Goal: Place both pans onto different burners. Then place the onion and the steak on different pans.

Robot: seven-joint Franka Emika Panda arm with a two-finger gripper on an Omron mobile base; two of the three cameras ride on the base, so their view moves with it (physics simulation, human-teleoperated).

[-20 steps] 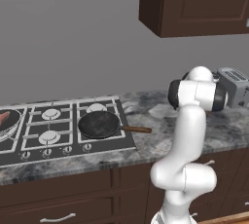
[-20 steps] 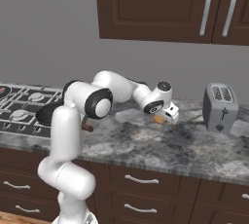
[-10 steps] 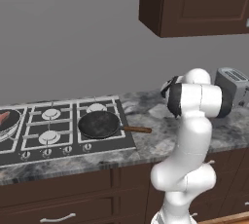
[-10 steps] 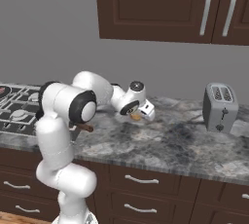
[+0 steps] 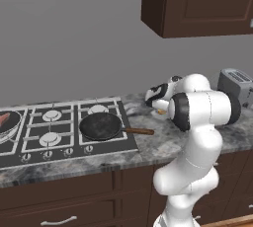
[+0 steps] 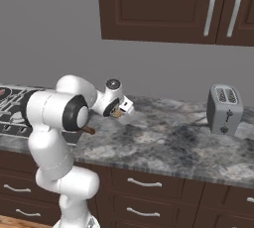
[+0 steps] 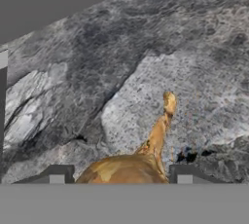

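My gripper (image 5: 156, 103) is shut on the tan-orange onion (image 7: 127, 168), held above the granite counter just right of the hob. In the hand view the onion sits between both fingertips (image 7: 56, 175), its stem pointing up. From the right base camera the onion (image 6: 117, 113) peeks out of the gripper (image 6: 121, 112). One black pan (image 5: 101, 125) stands on the hob's front right burner, its handle pointing right. A second pan (image 5: 11, 126) at the far left edge holds the red-pink steak (image 5: 4, 119). Bare burners (image 5: 51, 116) lie between the two pans.
A silver toaster (image 5: 237, 83) stands at the counter's right end, also in the right base view as the toaster (image 6: 223, 109). Dark wall cabinets (image 5: 202, 4) hang above. The granite counter (image 6: 168, 140) stretches between hob and toaster.
The arm has swung left with the onion in its grip, from the middle of the counter toward the hob. The pans and steak have not moved.
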